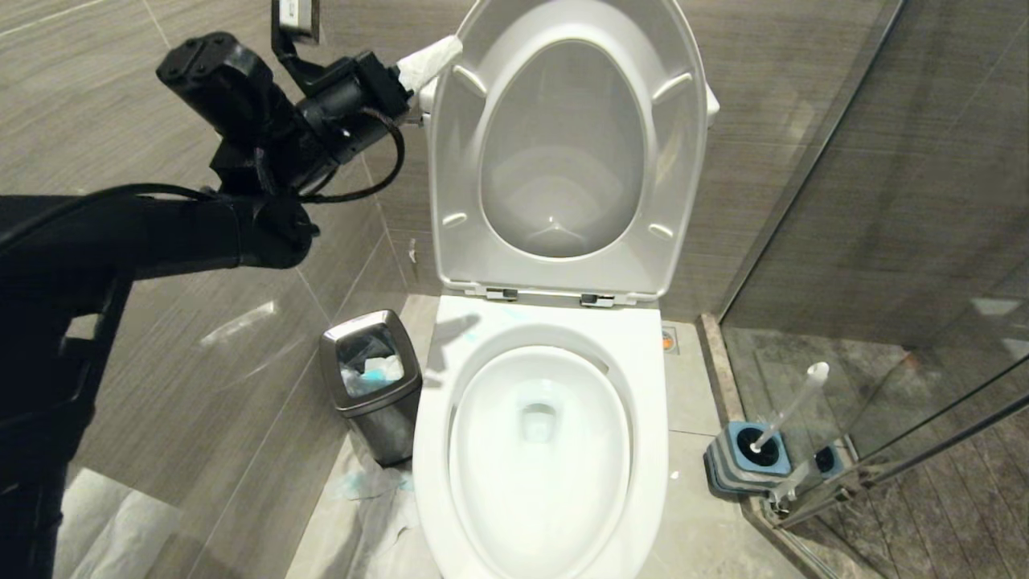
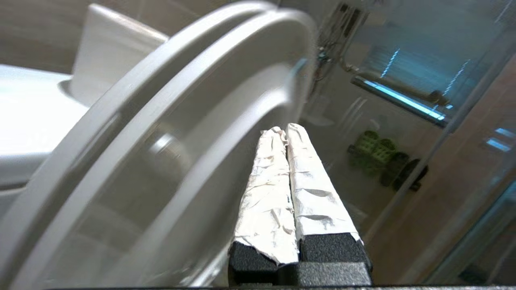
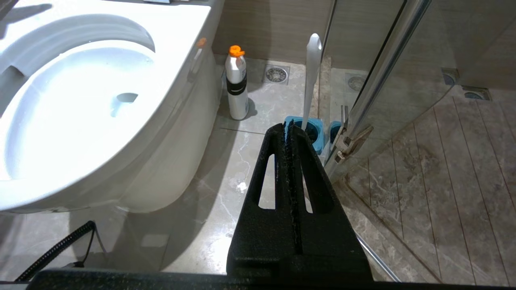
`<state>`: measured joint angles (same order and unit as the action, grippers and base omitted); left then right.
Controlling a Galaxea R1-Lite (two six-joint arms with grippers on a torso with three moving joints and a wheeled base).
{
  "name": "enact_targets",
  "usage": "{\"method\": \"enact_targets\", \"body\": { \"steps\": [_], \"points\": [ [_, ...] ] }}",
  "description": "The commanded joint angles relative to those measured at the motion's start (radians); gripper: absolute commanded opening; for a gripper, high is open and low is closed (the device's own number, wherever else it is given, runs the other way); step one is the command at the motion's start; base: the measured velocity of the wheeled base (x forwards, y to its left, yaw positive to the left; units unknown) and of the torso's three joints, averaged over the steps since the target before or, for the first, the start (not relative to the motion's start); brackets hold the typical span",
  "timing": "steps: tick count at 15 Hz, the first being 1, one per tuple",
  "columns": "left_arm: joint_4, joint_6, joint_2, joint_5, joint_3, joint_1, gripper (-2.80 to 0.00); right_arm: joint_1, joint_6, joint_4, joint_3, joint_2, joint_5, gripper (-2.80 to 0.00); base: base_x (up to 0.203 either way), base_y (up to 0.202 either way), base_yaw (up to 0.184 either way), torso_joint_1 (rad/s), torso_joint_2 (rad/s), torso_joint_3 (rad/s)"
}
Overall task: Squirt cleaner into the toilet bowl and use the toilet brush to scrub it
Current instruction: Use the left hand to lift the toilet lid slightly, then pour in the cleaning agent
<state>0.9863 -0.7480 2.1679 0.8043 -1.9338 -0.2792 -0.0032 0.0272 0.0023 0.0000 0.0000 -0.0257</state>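
L gripper (image 1: 450, 50) shut, empty, up by lid, toilet brush (image 1: 784, 414) far.

Right gripper (image 3: 289, 125): black fingers pressed together, nothing between them.
Toilet bowl (image 3: 169, 121): white, open, beside the gripper.
Toilet brush (image 3: 311, 76): white handle upright in a blue holder (image 3: 296, 122), just beyond the fingertips.
Bottle (image 3: 236, 86): white, orange cap, on the floor between bowl and brush.

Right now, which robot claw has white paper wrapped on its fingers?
The left claw, shut and raised beside the upright toilet lid. Its fingers are wrapped in crinkly white paper; the right claw, also shut, is bare black.
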Motion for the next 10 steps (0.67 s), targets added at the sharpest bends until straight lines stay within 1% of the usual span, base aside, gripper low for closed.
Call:
{"method": "enact_targets", "body": {
  "steps": [1,2,4,5,6,7,8,9,10],
  "points": [
    [-0.112,-0.062,-0.169,0.005,-0.014,-0.017,-2.80,0.000,0.000,0.000,0.001,0.002,0.000,-2.80,0.000,0.000,0.000,0.000,0.00,0.000],
    [-0.205,-0.088,-0.233,0.005,-0.014,-0.020,-2.80,0.000,0.000,0.000,0.000,0.002,0.000,-2.80,0.000,0.000,0.000,0.000,0.00,0.000],
    [-0.468,-0.113,-0.347,0.005,-0.013,-0.012,-2.80,0.000,0.000,0.000,0.000,0.002,0.000,-2.80,0.000,0.000,0.000,0.000,0.00,0.000],
    [-0.617,-0.116,-0.395,0.004,-0.012,0.008,-2.80,0.000,0.000,-0.001,0.000,0.002,0.000,-2.80,0.000,0.000,0.000,0.000,0.00,0.000],
    [-0.725,-0.111,-0.428,0.003,-0.011,0.029,-2.80,-0.001,0.000,0.000,0.000,0.002,0.000,-2.80,0.000,0.000,0.000,0.000,0.00,0.000],
    [-0.828,-0.091,-0.461,-0.007,-0.010,0.050,-2.80,0.000,0.000,-0.001,0.000,0.002,0.000,-2.80,0.000,0.000,0.000,0.000,0.00,0.000],
    [-0.937,-0.036,-0.485,-0.036,-0.010,0.062,-2.80,0.000,0.000,0.000,0.000,0.002,0.000,-2.80,0.000,0.000,0.000,0.000,0.00,0.000],
    [-1.040,0.052,-0.501,-0.090,-0.009,0.066,-2.80,0.000,0.000,0.000,0.000,0.002,0.000,-2.80,0.000,0.000,0.000,0.000,0.00,0.000],
    [-1.106,0.159,-0.514,-0.174,-0.009,0.064,-2.80,0.000,0.000,0.000,0.001,0.002,0.000,-2.80,0.000,0.000,0.000,0.000,0.00,0.000]
  ]
}}
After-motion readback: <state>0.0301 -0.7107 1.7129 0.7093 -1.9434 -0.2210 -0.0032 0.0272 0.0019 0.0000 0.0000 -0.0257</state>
